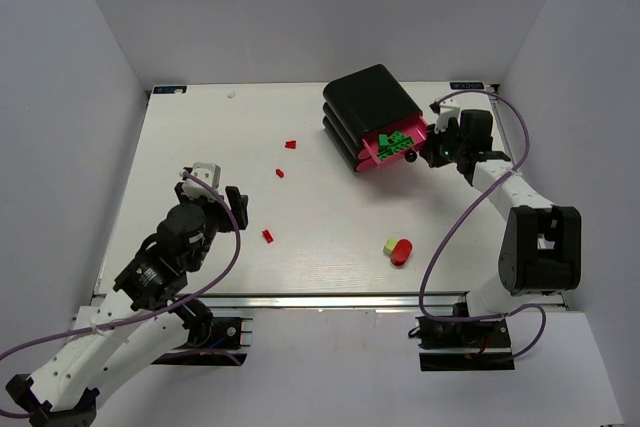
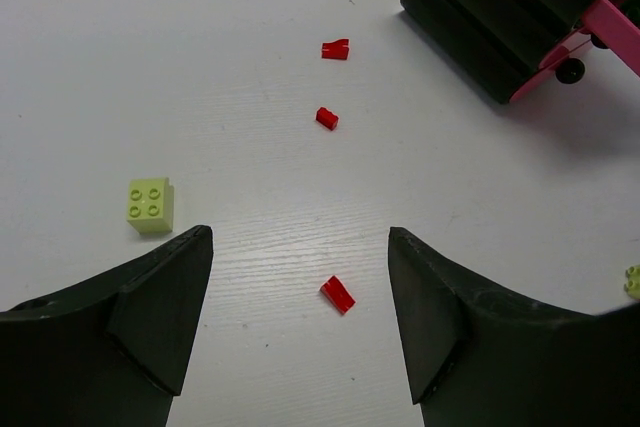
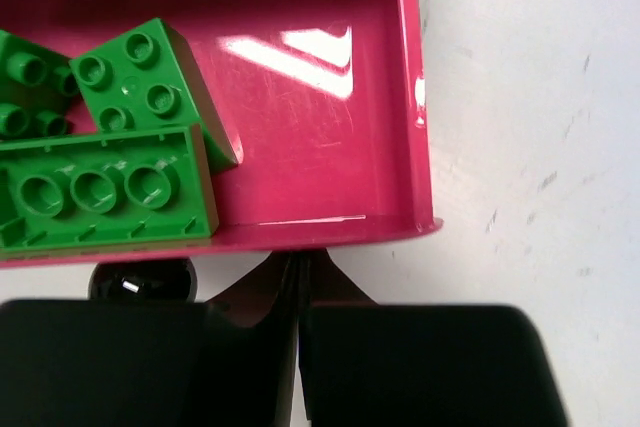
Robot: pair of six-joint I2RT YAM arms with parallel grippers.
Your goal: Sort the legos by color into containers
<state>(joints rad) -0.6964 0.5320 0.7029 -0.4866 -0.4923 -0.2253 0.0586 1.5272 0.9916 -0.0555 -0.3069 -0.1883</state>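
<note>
Surface: white table [image 1: 330, 237], grey walls round it, both arm bases at the near edge.
Left jaws: left gripper [image 2: 300, 322] stood spread wide, nothing between the fingers, hovering over bare table.
Nearest piece: small red brick [image 2: 337, 293] lay on the table just ahead of the gap, about centred between the two fingers.
Its axis: long side ran diagonally across the gap in the wrist view, so I'd judge a small wrist turn was needed before closing.
Further out, left: two more red bricks [image 2: 327, 118] [image 2: 335, 49] lay in a line beyond it toward the cabinet; a yellow-green brick [image 2: 150, 204] sat off to the side by one finger.
Right jaws: right gripper [image 3: 298, 347] was clamped shut, empty as far as the wrist view showed, just outside the front wall of the open pink drawer [image 3: 405, 67], beside its dark knob [image 3: 142, 279].
Drawer contents: green bricks [image 3: 105, 197] lay inside at one end, the rest of the floor bare.
Cabinet: black cabinet [image 1: 370, 97] sat at the far right of the table with the drawer pulled out toward the right arm.
Other loose pieces: a red piece [image 1: 402, 250] touching a yellow-green one [image 1: 389, 245] lay near the front, closer to the right arm.
Nearer arm: left, clearly, for the centred red brick.
Progress: greens looked started; reds and yellow-greens not yet binned.
</note>
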